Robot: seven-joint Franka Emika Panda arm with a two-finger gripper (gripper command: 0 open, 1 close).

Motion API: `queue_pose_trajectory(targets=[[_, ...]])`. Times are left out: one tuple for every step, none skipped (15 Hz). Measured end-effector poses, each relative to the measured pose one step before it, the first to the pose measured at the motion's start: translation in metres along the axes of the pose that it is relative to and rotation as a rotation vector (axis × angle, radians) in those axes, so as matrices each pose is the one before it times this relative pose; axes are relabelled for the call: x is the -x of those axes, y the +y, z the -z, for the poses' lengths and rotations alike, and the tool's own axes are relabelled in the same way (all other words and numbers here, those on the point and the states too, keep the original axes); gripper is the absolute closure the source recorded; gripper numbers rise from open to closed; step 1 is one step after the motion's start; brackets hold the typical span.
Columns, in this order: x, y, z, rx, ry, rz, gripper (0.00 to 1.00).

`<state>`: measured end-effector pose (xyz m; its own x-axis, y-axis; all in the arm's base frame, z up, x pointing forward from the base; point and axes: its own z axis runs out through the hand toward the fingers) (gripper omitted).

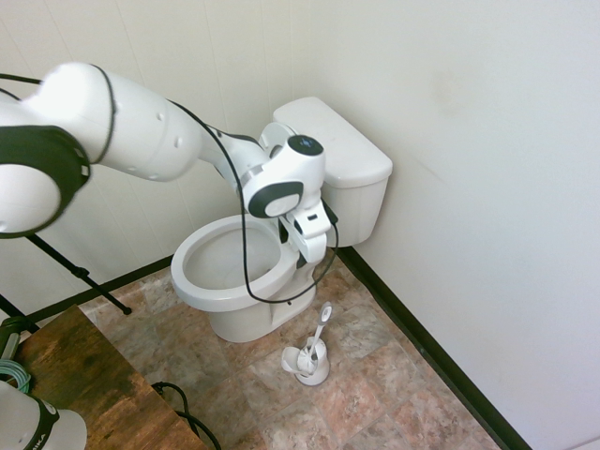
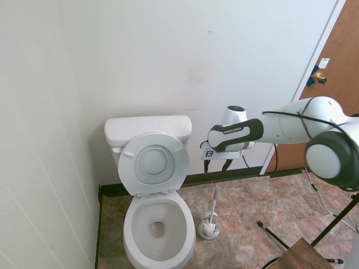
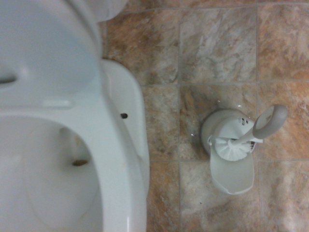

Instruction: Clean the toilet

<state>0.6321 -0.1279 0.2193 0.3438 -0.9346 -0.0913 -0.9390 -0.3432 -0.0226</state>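
A white brush (image 2: 212, 208) stands in its holder (image 2: 208, 229) on the tiled floor (image 2: 252, 207), just beside the toilet (image 2: 159, 224). The gripper (image 2: 215, 166) hangs above the brush, jaws apart and holding nothing. A brown door (image 2: 331, 84) is off to one side. The toilet sits in the corner, white, with its lid (image 2: 155, 164) up against the tank (image 2: 147, 128).

A white toilet brush (image 1: 319, 330) leans in its small white holder (image 1: 308, 363) on the brown stone-tile floor (image 1: 375, 384). From the holder, a black baseboard (image 1: 422, 352) runs along the wall beyond it, a wooden surface (image 1: 89, 384) lies well apart, and a brown door (image 2: 336, 84) with a brass knob (image 2: 320, 77) stands farther off.
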Motion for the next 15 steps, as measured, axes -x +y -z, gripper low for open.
queue_pose_trajectory(targets=[[-0.0154,-0.00569,-0.02284,0.01316,0.00205,-0.03233,0.0],[-0.01279,-0.00628,-0.02188,0.01276,0.00611,-0.03515,0.0],[-0.01144,-0.00695,-0.02134,0.00877,0.00562,-0.03318,0.0],[-0.0096,-0.00584,-0.0173,0.00573,0.00781,-0.02801,0.0],[-0.00827,-0.00442,-0.01493,0.00574,0.00693,-0.02538,0.0],[-0.00768,-0.0032,-0.01349,0.00452,0.00409,-0.02056,0.0],[-0.00626,-0.00142,-0.01094,0.00454,0.00004,-0.01608,0.0],[-0.00656,-0.00022,-0.00906,0.00463,0.00123,-0.01223,0.0],[-0.00589,0.00009,-0.00742,0.00507,0.00036,-0.00997,0.0],[-0.00449,-0.0001,-0.00736,0.00595,-0.00276,-0.0079,0.0],[-0.00356,-0.00006,-0.00834,0.00488,-0.00531,-0.00635,0.0],[-0.00332,0.00019,-0.00899,0.00411,-0.00373,-0.00527,0.0],[-0.00298,0.00041,-0.00901,0.00438,-0.00415,-0.00409,0.0],[-0.00152,-0.00034,-0.00699,0.00348,-0.00317,-0.00115,0.0],[-0.00066,-0.00067,-0.00598,0.00172,-0.00294,-0.0006,0.0]])
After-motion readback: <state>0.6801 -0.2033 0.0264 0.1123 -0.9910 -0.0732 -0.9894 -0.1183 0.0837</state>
